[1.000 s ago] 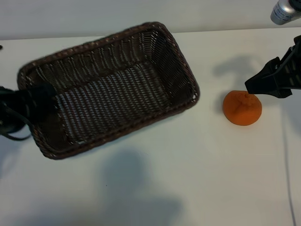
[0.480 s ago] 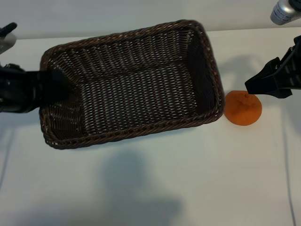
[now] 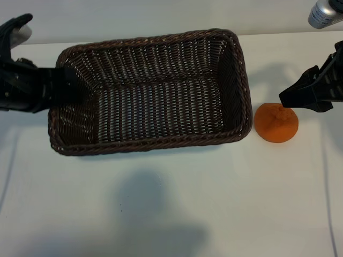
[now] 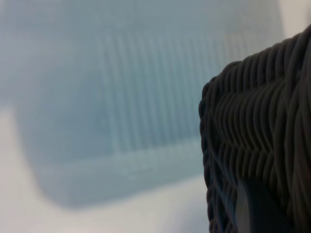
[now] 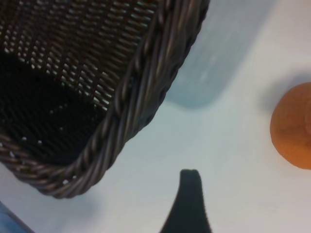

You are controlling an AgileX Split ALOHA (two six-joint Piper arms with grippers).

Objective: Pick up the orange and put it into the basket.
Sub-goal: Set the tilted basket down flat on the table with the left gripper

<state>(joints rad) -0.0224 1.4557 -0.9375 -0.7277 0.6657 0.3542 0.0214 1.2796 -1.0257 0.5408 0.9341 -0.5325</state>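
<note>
The basket (image 3: 150, 91) is grasped at its left rim by the left gripper (image 3: 64, 88); the right gripper (image 3: 300, 96), fingers released, is held well above and to the side of the orange (image 3: 276, 123).

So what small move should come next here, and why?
Probably the left end effector should lower the basket onto the table. The right one hangs open well above and to the side of the fruit, which lies on the table beside the basket, whose left end the left end effector grips.

It looks like a robot test bench in a lab. A plain white table (image 3: 161, 214) fills the frame. Black robot arms (image 3: 21, 88) reach in from both side edges.
</note>
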